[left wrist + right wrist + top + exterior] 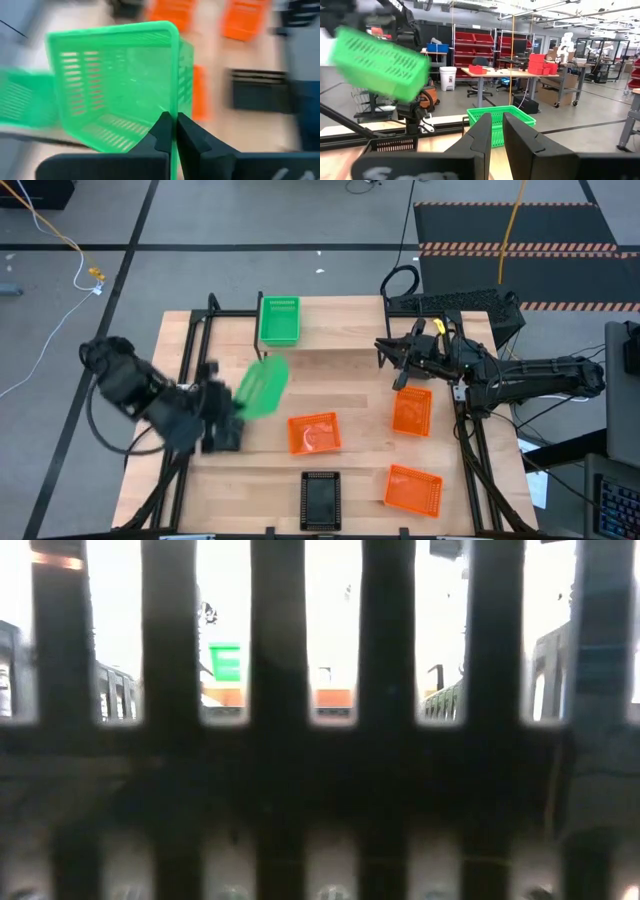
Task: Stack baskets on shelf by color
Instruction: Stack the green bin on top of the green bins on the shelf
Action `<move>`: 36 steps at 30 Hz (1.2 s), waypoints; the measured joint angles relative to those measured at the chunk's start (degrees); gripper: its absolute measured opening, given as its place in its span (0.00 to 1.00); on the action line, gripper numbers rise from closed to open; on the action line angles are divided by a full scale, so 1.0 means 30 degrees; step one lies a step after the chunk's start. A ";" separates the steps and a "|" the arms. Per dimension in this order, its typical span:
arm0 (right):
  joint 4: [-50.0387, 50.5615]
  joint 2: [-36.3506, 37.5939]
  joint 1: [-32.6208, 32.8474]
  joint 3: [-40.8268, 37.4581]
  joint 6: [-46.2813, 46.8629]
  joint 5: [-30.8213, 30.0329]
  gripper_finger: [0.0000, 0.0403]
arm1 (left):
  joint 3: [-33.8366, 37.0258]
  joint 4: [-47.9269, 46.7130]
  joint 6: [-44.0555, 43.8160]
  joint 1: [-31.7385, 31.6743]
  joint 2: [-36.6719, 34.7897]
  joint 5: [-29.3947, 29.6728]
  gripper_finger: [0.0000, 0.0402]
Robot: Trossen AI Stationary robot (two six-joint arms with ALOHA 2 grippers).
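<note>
Left gripper (174, 131): clenched on the rim of a green basket (262, 388), aloft near the left edge.
Right gripper (496, 131): fingers slightly parted, holding nothing, toward the far right corner.

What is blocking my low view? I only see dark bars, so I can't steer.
Observer: A black basket at the table's front edge, probably right against that camera.
Operator: Where's the left arm?
Observer: The left gripper holds the tilted green basket by its wall, fingers shut, above the table.
Operator: Anything on the shelf?
Observer: One upright green basket at the shelf's left end; the right gripper waits over its right end.
</note>
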State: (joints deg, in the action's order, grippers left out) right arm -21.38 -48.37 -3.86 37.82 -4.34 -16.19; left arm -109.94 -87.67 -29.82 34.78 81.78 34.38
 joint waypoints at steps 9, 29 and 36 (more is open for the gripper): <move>0.0357 -0.0011 0.0000 0.0000 -0.0291 -0.0004 0.11 | -0.0005 0.1025 0.8936 -0.8442 0.0490 0.1419 0.02; 0.0885 -0.0004 -0.0022 0.0000 -0.1137 -0.0036 0.11 | 0.0010 0.1557 1.4570 -1.5381 0.5412 -0.1122 0.07; 0.0867 -0.0004 -0.0022 0.0000 -0.1151 -0.0047 0.11 | 0.0010 0.0771 1.3544 -1.5699 0.5516 -0.2364 0.15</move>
State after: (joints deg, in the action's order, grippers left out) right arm -18.77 -48.38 -3.92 37.82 -7.79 -16.33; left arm -109.91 -85.36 10.81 -12.32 98.32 27.29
